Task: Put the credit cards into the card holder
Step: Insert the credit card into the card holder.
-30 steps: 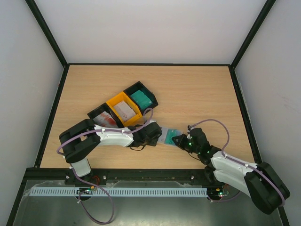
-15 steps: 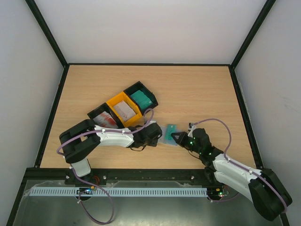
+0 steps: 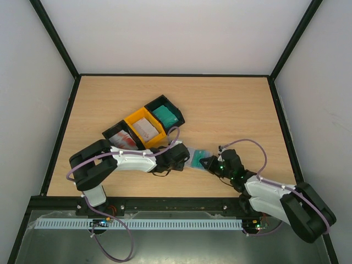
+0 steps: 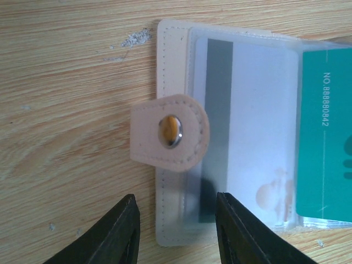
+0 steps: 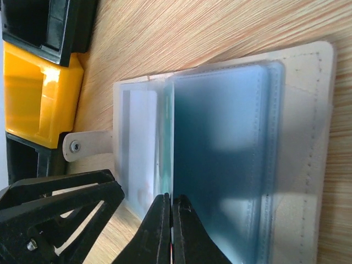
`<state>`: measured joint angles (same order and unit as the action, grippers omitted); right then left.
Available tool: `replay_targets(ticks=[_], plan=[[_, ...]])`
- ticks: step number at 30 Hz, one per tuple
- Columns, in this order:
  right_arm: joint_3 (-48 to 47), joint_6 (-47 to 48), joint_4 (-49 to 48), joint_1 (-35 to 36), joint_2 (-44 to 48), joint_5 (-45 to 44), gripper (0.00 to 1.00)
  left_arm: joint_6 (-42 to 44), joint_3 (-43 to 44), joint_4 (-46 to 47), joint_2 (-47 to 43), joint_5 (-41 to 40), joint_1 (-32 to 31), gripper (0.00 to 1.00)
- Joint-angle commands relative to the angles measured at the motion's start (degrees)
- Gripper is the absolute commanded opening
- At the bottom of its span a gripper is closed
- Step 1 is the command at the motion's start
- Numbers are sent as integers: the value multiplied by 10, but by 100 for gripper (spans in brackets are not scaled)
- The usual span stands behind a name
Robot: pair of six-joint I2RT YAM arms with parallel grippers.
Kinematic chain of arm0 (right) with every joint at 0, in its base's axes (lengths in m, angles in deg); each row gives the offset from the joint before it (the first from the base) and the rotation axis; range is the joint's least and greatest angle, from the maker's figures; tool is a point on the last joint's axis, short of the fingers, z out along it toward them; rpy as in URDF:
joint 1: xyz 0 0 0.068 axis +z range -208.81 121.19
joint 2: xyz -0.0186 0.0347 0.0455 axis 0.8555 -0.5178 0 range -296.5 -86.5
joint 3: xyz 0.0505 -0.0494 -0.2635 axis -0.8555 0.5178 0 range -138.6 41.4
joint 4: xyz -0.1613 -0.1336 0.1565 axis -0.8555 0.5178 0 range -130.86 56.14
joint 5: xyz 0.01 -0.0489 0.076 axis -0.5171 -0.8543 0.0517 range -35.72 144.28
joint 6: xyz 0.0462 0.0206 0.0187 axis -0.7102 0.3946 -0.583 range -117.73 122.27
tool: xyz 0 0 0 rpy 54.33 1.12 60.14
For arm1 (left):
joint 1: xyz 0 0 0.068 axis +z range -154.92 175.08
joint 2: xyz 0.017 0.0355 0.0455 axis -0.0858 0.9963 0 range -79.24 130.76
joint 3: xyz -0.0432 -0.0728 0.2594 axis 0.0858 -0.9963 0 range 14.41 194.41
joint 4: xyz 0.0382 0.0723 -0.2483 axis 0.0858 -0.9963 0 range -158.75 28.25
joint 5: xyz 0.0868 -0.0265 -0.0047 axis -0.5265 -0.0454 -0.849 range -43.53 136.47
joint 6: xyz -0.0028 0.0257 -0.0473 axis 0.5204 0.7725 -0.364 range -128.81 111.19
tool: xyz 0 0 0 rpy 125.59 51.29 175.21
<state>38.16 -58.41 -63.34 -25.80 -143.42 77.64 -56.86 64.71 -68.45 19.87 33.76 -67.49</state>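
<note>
Left gripper (image 4: 176, 220) jaws wider than a second ago, apart above snap-tab edge of card holder (image 4: 171, 82). Right gripper (image 5: 169, 220) clamped on its clear sleeve containing teal card (image 4: 324, 126). Card holder open on desk (image 4: 66, 110).

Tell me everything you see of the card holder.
The card holder lies open on the table: beige stitched cover, snap tab, clear sleeves. One sleeve holds a white card, another a teal card. The shut right gripper seems to pinch a sleeve's edge; the open left gripper hovers at the tab side.
</note>
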Motion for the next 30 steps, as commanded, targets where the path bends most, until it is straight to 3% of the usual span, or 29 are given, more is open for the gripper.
replay_targets(ticks=[1,19,30], plan=[[-9,-7,-62,-1,-36,11,2,-4,-2,-25,6,-1,-3,40],[-7,-10,-67,-1,-8,11,2,-10,1,-27,7,-9,-3,40],[-11,-27,-147,-1,-110,24,2,-12,-1,-21,7,-2,-3,42]])
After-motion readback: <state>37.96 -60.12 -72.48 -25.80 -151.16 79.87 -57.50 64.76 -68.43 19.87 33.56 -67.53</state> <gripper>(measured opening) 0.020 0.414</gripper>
